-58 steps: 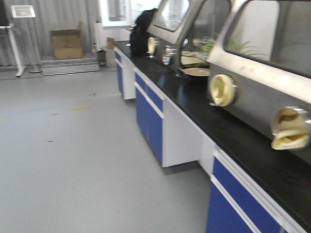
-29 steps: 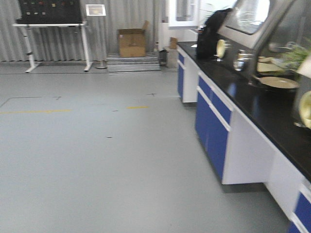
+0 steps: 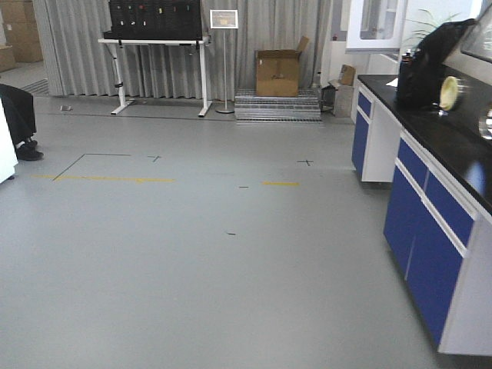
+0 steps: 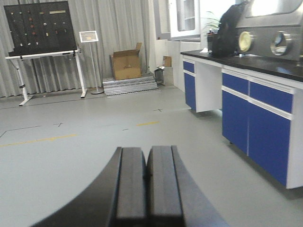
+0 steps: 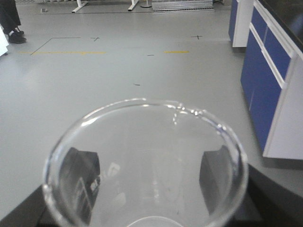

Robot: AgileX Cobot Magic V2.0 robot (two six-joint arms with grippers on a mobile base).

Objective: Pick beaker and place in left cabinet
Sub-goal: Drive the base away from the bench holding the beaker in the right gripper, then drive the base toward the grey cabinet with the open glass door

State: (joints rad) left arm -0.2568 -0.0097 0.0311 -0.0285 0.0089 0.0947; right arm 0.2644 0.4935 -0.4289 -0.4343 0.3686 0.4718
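Note:
In the right wrist view the beaker, clear glass with a flared rim and faint white marks, fills the lower frame, mouth toward the camera. My right gripper is shut on it, its dark fingers pressing the glass from both sides. The left wrist view shows my left gripper shut, pads together with nothing between them, hanging above the grey floor. The left cabinet is out of view. Neither gripper shows in the front view.
A black-topped counter with blue fronts runs along the right, a black backpack on it. Against the far curtain stand a pegboard table, a sign stand and a cardboard box. A person's legs show at left.
The front view has swung left: the glove boxes on the counter have mostly slid out of frame, and more of the open floor, pegboard table and far curtain has come into view.

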